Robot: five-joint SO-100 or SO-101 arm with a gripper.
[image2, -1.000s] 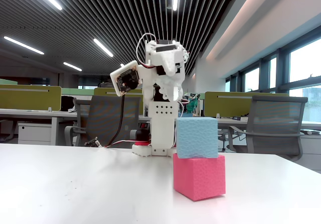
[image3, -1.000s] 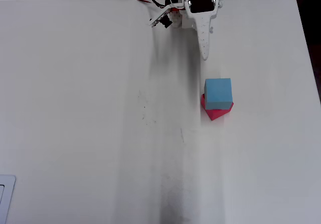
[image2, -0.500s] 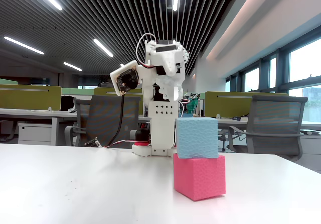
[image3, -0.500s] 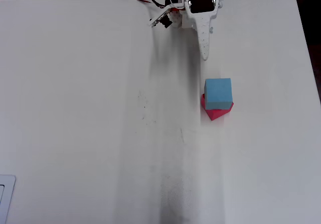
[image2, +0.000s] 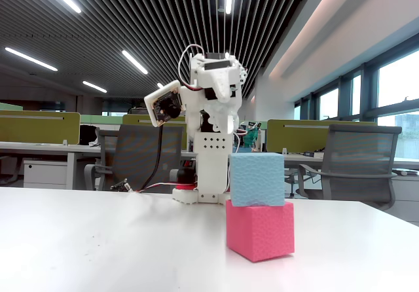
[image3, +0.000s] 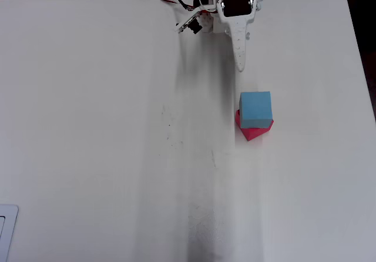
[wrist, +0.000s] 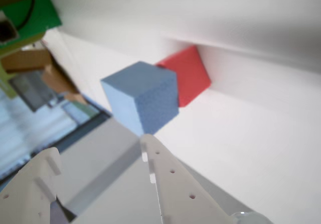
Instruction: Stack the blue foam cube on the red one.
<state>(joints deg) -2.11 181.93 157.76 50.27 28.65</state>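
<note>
On the white counter [image3: 88,127] the blue foam cube [image2: 256,179] is sitting right on top of the red one [image2: 260,230], twisted a bit so a red corner pokes out underneath in the overhead view. The claw [wrist: 98,151] is empty and apart from the stack, with a clear gap between its two white fingers [wrist: 170,184] in the wrist view, so it's parted, holding nothing. The arm [image2: 213,135] is folded up behind the cubes near the counter's far edge.
</note>
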